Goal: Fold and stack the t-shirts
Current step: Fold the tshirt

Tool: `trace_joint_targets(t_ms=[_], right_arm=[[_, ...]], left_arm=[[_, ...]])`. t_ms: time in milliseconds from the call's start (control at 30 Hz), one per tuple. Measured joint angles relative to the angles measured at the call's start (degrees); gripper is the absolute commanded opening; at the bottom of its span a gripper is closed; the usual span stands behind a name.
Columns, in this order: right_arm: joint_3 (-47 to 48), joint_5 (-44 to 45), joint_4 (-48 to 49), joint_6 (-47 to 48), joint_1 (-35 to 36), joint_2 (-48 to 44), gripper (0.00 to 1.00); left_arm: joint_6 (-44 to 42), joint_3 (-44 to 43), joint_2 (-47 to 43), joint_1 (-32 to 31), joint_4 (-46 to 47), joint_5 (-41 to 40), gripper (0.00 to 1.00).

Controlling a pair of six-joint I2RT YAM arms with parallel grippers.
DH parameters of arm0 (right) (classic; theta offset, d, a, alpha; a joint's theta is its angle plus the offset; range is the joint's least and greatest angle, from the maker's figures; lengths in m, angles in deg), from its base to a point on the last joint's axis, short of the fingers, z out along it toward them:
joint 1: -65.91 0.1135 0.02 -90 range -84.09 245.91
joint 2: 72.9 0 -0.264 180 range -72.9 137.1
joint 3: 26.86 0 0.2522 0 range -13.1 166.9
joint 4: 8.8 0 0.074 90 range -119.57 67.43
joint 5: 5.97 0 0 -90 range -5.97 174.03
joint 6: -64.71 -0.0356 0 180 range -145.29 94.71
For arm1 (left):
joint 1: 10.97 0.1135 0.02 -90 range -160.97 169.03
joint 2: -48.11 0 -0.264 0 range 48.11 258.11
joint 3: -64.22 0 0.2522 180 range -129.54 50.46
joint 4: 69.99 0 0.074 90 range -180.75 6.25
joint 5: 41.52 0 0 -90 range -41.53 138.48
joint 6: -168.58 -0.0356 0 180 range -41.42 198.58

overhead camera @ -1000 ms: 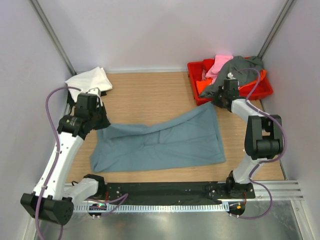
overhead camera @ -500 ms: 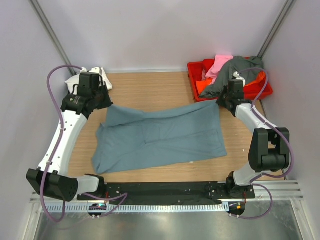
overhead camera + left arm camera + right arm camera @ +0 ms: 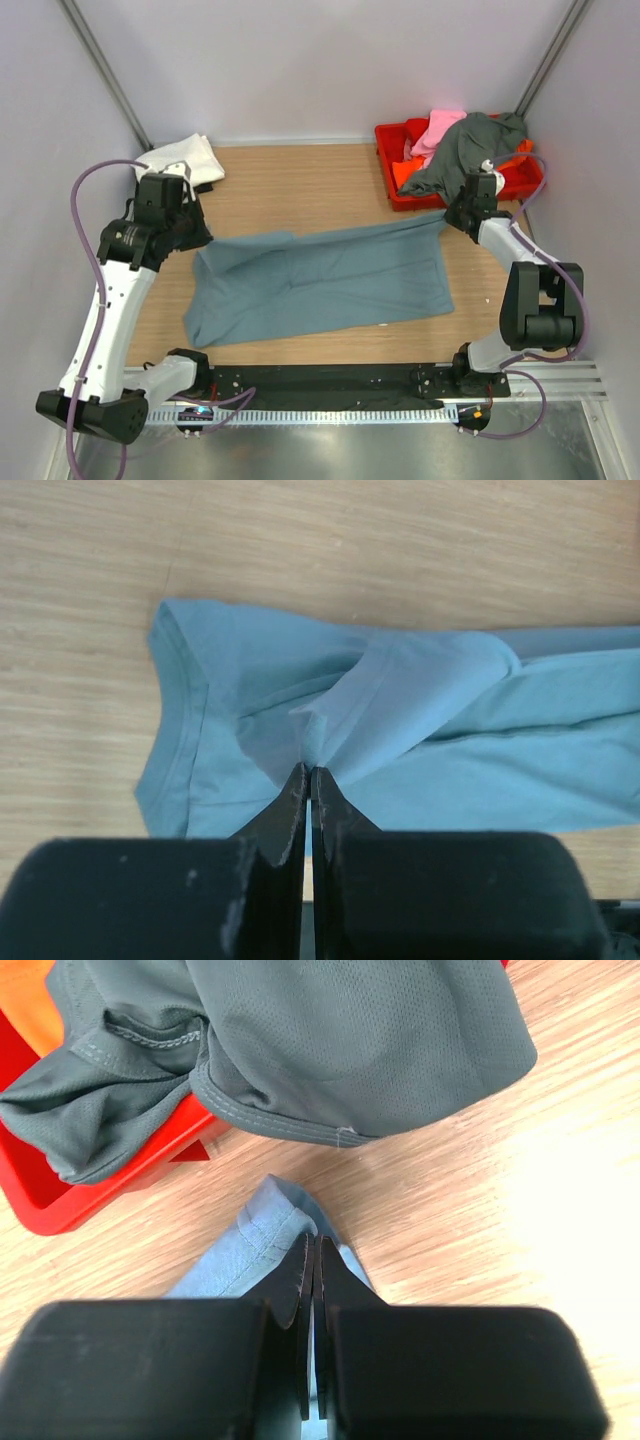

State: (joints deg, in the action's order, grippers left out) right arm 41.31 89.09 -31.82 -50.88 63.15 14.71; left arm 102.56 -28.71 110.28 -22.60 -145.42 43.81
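The large blue-grey t-shirt (image 3: 320, 285) lies spread across the wooden table, its far edge lifted between the two arms. My left gripper (image 3: 196, 243) is shut on its far left corner; the left wrist view shows the cloth (image 3: 400, 720) pinched at the fingertips. My right gripper (image 3: 447, 215) is shut on its far right corner, whose hem (image 3: 262, 1240) shows at the fingertips. A white t-shirt (image 3: 180, 158) lies at the back left. The dark grey t-shirt (image 3: 462, 148), the pink one (image 3: 436, 128) and the orange one (image 3: 405, 172) lie in the red crate (image 3: 392, 140).
The dark grey shirt (image 3: 350, 1040) hangs over the crate's front wall (image 3: 90, 1200), just beyond my right gripper. White walls close the table on three sides. Bare wood (image 3: 300, 190) lies between the white shirt and the crate.
Both grippers went back with the shirt's far edge, then came forward again. The far edge now hangs in a loose fold nearer the middle of the shirt. The left arm has risen a little.
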Motion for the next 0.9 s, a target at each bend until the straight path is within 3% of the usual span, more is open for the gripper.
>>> trace_joint_targets(t_ms=[233,600,667,700,733,767,867,900], right_arm=[[-2.3,-0.2,0.2,-0.7,0.0,-1.6,0.02],[-7.6,0.1,0.0,-2.5,0.0,-4.7,0.01],[-9.0,0.9,0.0,-3.7,0.0,-5.6,0.01],[-9.8,1.4,0.0,-4.3,0.0,-6.0,0.02],[-10.7,1.9,-0.1,-4.8,0.0,-6.3,0.1],[-11.5,2.4,-0.3,-5.2,0.0,-6.4,0.33],[-12.6,4.1,-2.3,-7.0,0.0,-6.2,0.84],[-12.6,4.9,-3.0,-7.5,0.0,-6.2,0.89]], left_arm=[[1.2,7.8,-4.0,0.0,-4.7,0.2,0.0],[3.0,8.9,-6.0,0.0,-10.8,-2.2,0.02],[3.9,9.6,-6.6,0.0,-12.0,-2.5,0.1],[4.4,10.1,-6.9,-0.2,-12.4,-2.6,0.2],[4.7,10.7,-7.5,-0.5,-13.0,-2.9,0.56],[5.3,11.3,-8.1,-0.9,-13.4,-3.1,0.65],[7.6,11.9,-10.3,-1.5,-14.6,-3.4,0.72],[8.5,11.9,-11.2,-1.5,-14.8,-3.3,0.72]])
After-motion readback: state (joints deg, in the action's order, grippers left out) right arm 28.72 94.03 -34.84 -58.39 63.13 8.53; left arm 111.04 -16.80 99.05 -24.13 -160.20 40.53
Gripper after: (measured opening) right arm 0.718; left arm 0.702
